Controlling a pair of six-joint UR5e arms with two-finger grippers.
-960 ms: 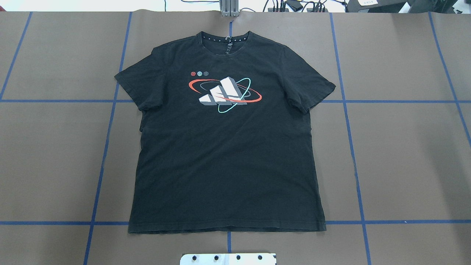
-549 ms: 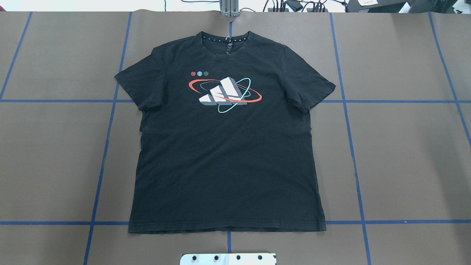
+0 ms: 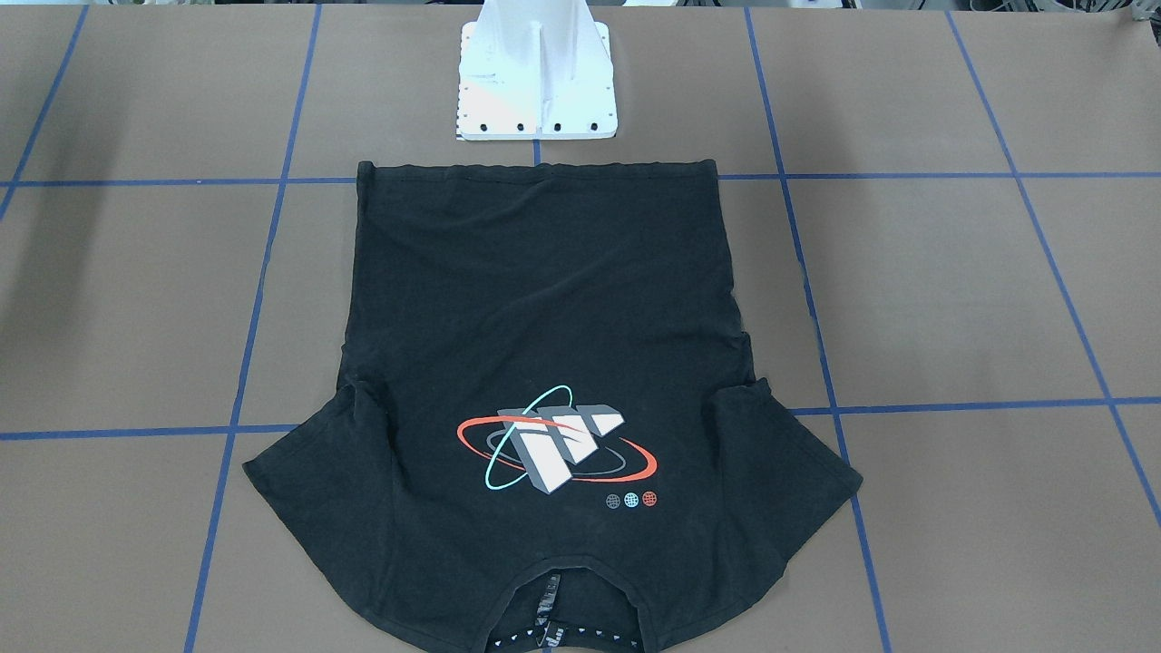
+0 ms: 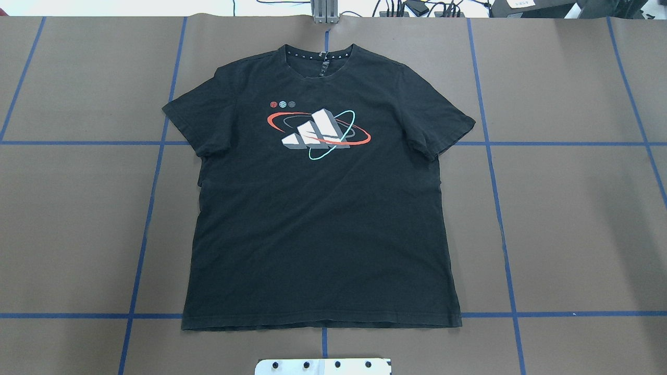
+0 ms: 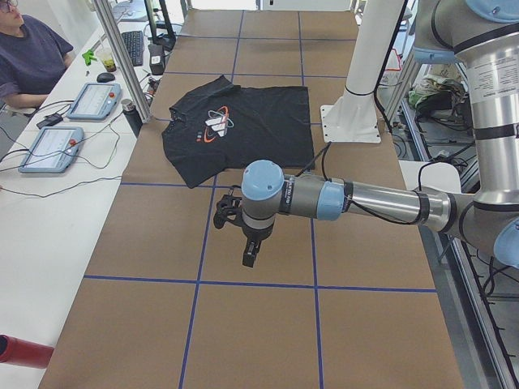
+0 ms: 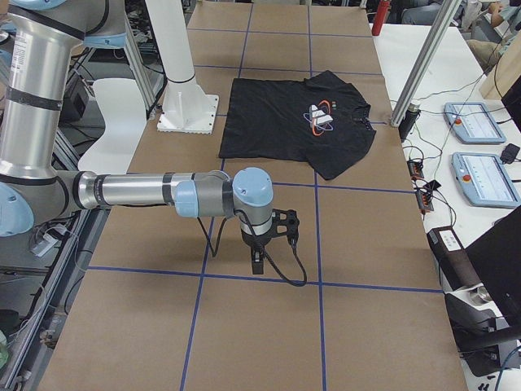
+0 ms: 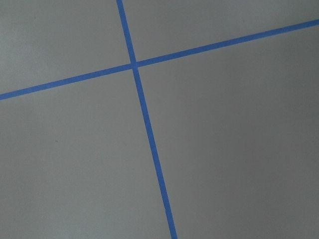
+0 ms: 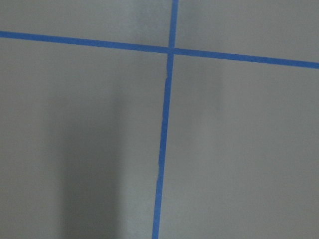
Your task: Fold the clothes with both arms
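The black T-shirt [image 4: 320, 219] lies flat and face up on the brown table, collar at the far side and hem near the robot base. Its white logo with red-orange and teal rings [image 4: 318, 133] shows on the chest. It also shows in the front view [image 3: 544, 299] and in both side views [image 5: 243, 134] [image 6: 285, 122]. My left gripper [image 5: 251, 255] hangs over bare table well away from the shirt. My right gripper [image 6: 257, 262] hangs the same way at the other end. I cannot tell whether either is open or shut. Both wrist views show only brown paper and blue tape.
The white pedestal base [image 3: 535, 91] stands just behind the hem. Blue tape lines [image 4: 151, 208] grid the table. An operator [image 5: 28, 57] sits by tablets [image 5: 53, 146] on a side bench.
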